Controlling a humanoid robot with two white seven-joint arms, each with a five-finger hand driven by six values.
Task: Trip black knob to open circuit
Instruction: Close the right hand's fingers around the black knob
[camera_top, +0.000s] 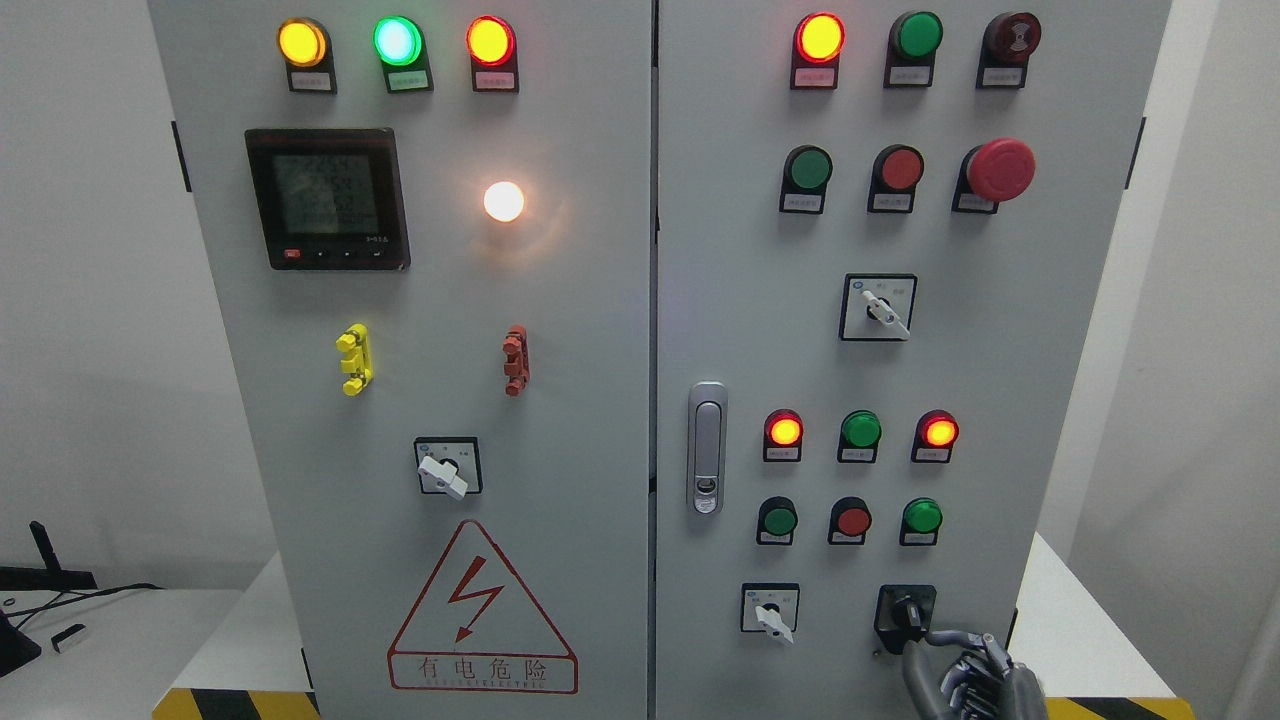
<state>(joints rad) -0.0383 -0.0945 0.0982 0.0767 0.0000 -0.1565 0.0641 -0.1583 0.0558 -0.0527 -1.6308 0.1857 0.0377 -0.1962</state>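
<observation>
One hand (965, 672) is showing, the right, coming up from the bottom edge just below the black knob (905, 612), which is sitting low on the cabinet (1000, 400), right of the bottom white selector (771, 612). Fingers are curling, one tip is reaching toward the knob's lower right; whether it's touching yet, can't tell. You're prob. lining up from below to get turning leverage w/o covering the knob. Left hand isn't showing.
</observation>
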